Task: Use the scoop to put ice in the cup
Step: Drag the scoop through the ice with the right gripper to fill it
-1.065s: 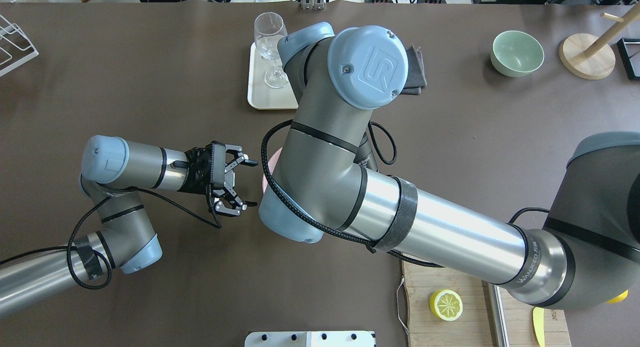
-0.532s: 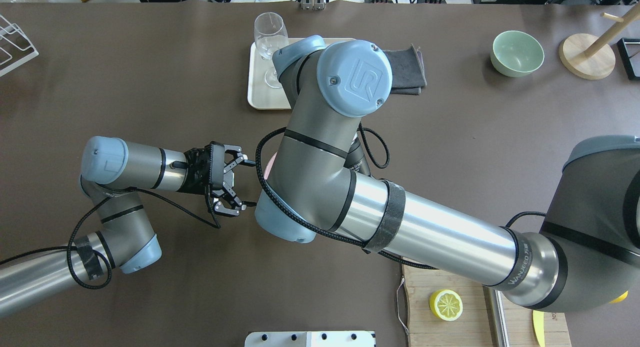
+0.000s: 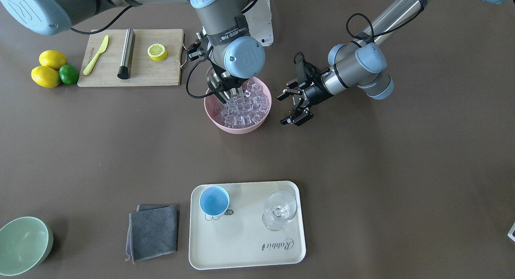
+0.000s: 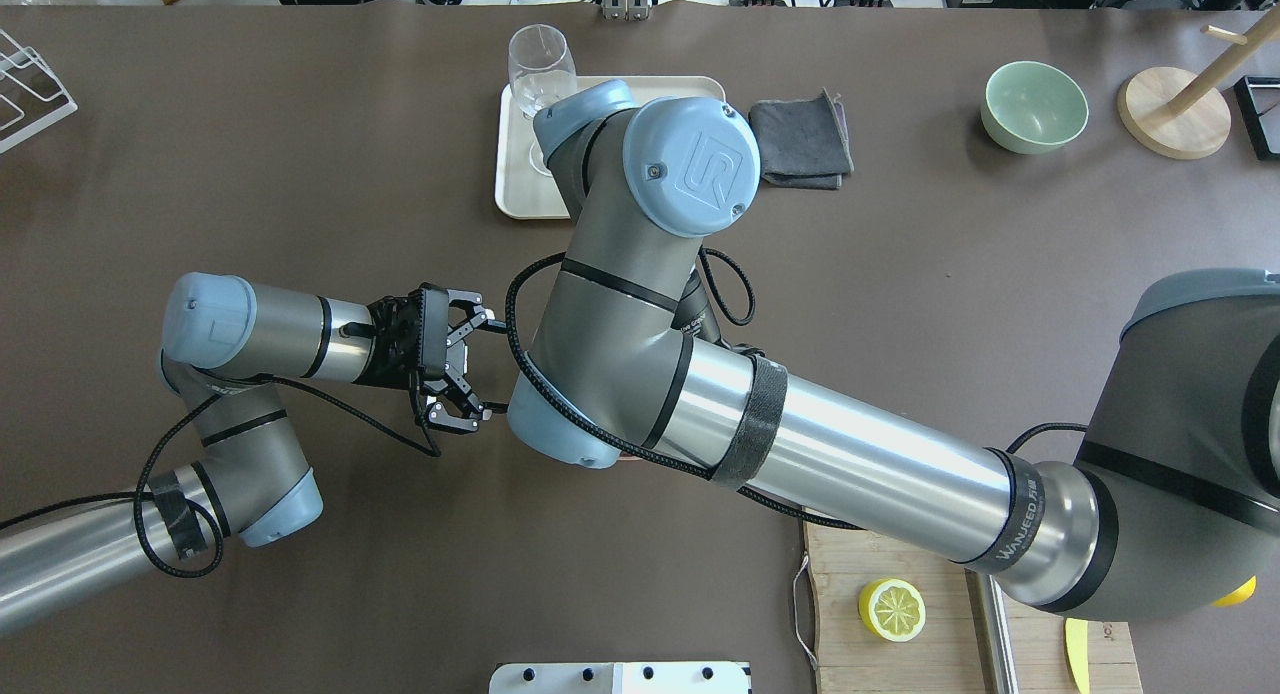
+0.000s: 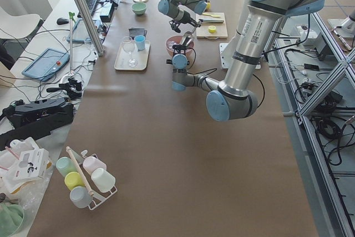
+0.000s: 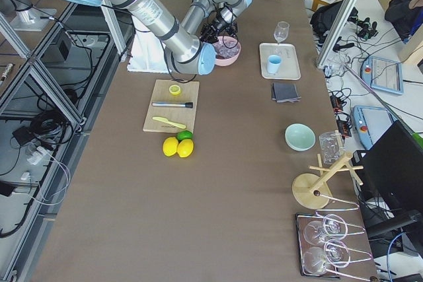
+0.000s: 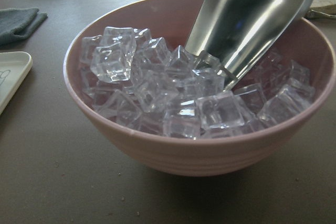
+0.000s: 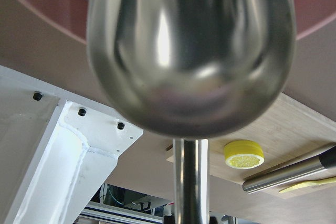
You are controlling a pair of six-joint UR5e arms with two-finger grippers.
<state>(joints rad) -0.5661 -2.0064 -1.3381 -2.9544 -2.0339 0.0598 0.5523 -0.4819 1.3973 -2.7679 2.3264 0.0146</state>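
Brown matte surface (image 3: 362,170), long bench, two arms reaching in from the robot's side. Near mid-bench sits a round pink bowl (image 3: 237,128) heaped with the ice (image 7: 157,87), small clear glassy cubes. The right pincer (image 3: 222,79) hangs over the robot-side edge of the bowl, clamped on the thin straight handle of a shiny stainless-steel scoop (image 7: 247,19). The scoop is tilted steeply, trough down, and its front lip is pushed in among the cubes on that side of the bowl. The left pincer (image 3: 283,110) hovers just beside the bowl on the robot's left, level with its wall, fingers spread apart and holding nothing, not touching the bowl. The small light-blue cup (image 3: 214,200) stands upright on a cream rectangular tray (image 3: 249,247), well apart from the bowl, on the operators' side. A clear stemmed glass (image 3: 279,208) shares the tray, beside the cup. A folded grey cloth (image 3: 153,232) lies just beside the tray, and a pale green bowl (image 3: 22,245) sits farther along. A bamboo cutting board (image 3: 161,76) with a lemon half (image 3: 157,52) lies near the robot's base.
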